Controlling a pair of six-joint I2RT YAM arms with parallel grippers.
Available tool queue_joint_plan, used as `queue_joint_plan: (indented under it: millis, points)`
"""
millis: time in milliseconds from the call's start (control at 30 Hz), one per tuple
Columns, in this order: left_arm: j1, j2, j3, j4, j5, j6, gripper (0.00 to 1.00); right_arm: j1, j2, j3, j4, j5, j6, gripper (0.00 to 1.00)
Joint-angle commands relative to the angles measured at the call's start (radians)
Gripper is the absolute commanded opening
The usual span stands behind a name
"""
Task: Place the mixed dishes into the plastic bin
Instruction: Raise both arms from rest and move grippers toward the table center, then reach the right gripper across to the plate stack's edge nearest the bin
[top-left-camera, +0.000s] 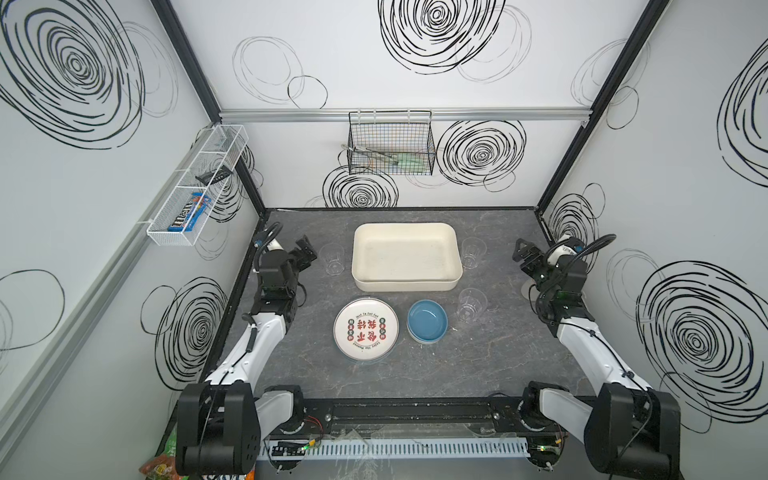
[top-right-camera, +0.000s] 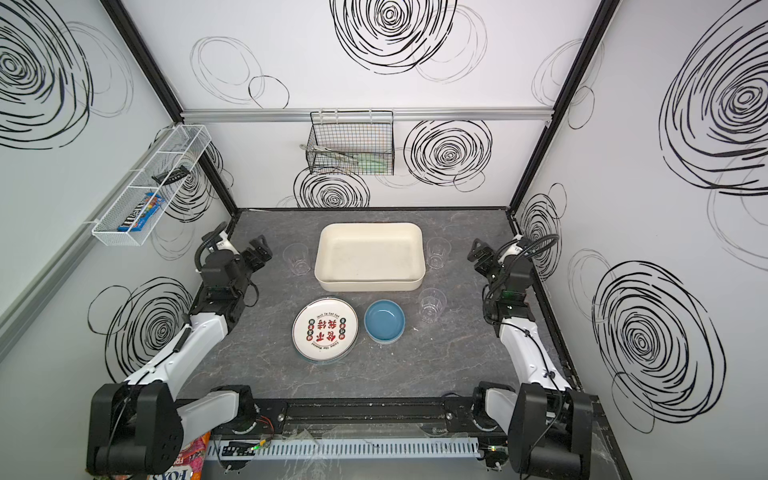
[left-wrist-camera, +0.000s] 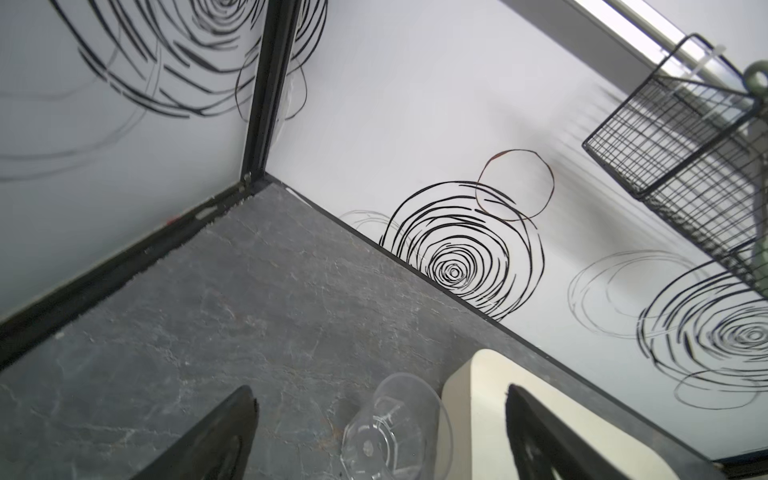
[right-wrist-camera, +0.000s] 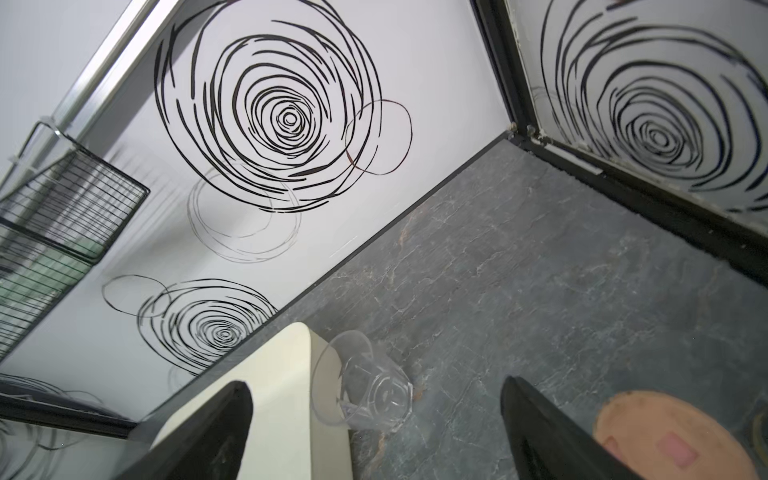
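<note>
Both top views: smooth round-cornered plastic bin (top-left-camera: 405, 285) (top-right-camera: 369, 285) on veined grey tabletop (top-left-camera: 415, 376) (top-right-camera: 374, 376), both pairs of jaws wide apart, empty

Between left claw (top-left-camera: 311, 252) and right claw (top-left-camera: 519, 255): plastic bin (top-left-camera: 405, 286), on the tabletop (top-left-camera: 498, 353). In the gap from left claw to bin, first cup (top-left-camera: 333, 258), upright. From bin to right claw, second cup (top-left-camera: 472, 252). Nearer the arm bases than either claw: plate (top-left-camera: 365, 330), bowl (top-left-camera: 427, 321) just right of it, third cup (top-left-camera: 470, 305) farther right, toward the right claw.
</note>
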Motion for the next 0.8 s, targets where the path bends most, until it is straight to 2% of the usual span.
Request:
queue_joint_plan:
  millis: [0, 133, 200, 300, 367, 433, 533, 633, 767]
  points:
    - [0.027, -0.001, -0.01, 0.003, 0.202, -0.16, 0.96, -0.027, -0.01, -0.011, 0.038, -0.226, 0.137, 0.97]
    - [0.028, -0.017, 0.021, -0.167, 0.27, -0.127, 0.99, -0.026, -0.067, -0.01, 0.023, -0.282, 0.181, 1.0]
    - [0.024, -0.045, 0.005, -0.229, 0.31, -0.123, 0.95, -0.026, -0.073, -0.014, 0.035, -0.335, 0.198, 0.89]
    - [0.013, -0.092, -0.019, -0.346, 0.366, -0.105, 0.85, -0.006, -0.035, 0.058, -0.093, -0.447, 0.157, 0.67]
    - [0.01, -0.127, -0.029, -0.446, 0.373, -0.084, 0.8, 0.026, -0.011, 0.102, -0.184, -0.478, 0.109, 0.56]
    - [0.002, -0.167, -0.038, -0.563, 0.371, -0.074, 0.79, 0.095, 0.002, 0.146, -0.275, -0.464, 0.04, 0.51]
    - [-0.001, -0.23, -0.062, -0.699, 0.372, -0.077, 0.77, 0.214, 0.021, 0.222, -0.407, -0.406, -0.059, 0.5]
    - [-0.027, -0.297, -0.117, -0.754, 0.392, -0.141, 0.76, 0.329, 0.067, 0.305, -0.514, -0.383, -0.12, 0.49]
    - [-0.121, -0.318, -0.132, -0.823, 0.333, -0.248, 0.73, 0.499, 0.157, 0.432, -0.648, -0.306, -0.191, 0.47]
